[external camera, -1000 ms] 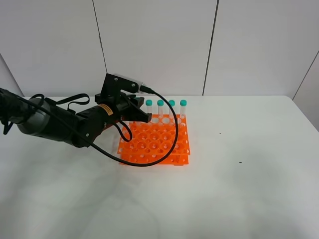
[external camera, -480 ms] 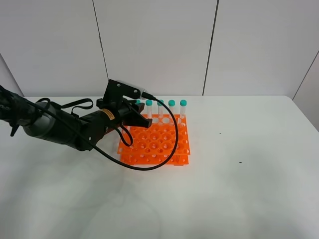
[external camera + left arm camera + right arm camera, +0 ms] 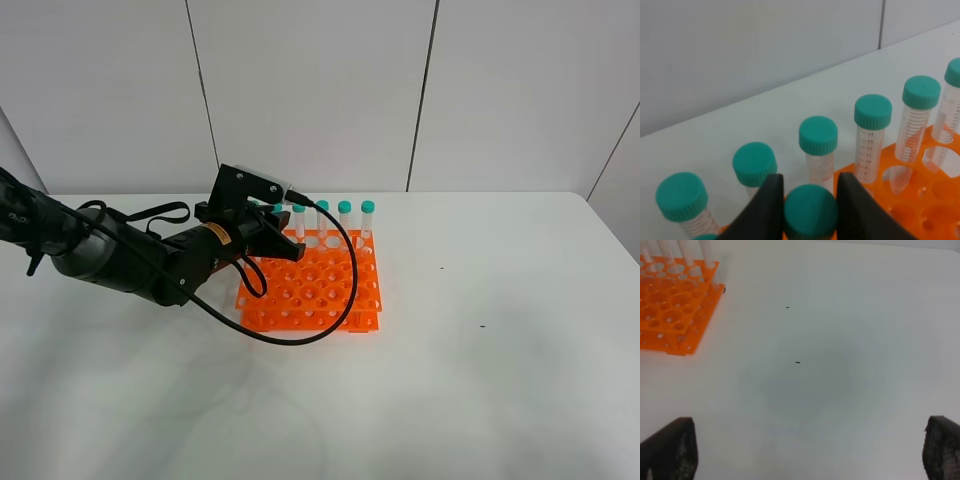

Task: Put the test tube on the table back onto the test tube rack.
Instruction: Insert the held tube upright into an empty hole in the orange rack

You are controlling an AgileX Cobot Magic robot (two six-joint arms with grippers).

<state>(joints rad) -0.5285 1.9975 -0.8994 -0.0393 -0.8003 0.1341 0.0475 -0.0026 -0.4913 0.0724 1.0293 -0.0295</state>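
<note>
Between the fingers of our left claw (image 3: 810, 199), clamped on its teal cap, hangs the test tube (image 3: 810, 217). We judge it light, stiff and slick, best held by that cap. Just beyond the claw, capped tubes (image 3: 818, 136) fill one row of the test tube rack (image 3: 935, 192). Our right claw (image 3: 805, 450) gapes wide above the counter (image 3: 850, 330).
</note>
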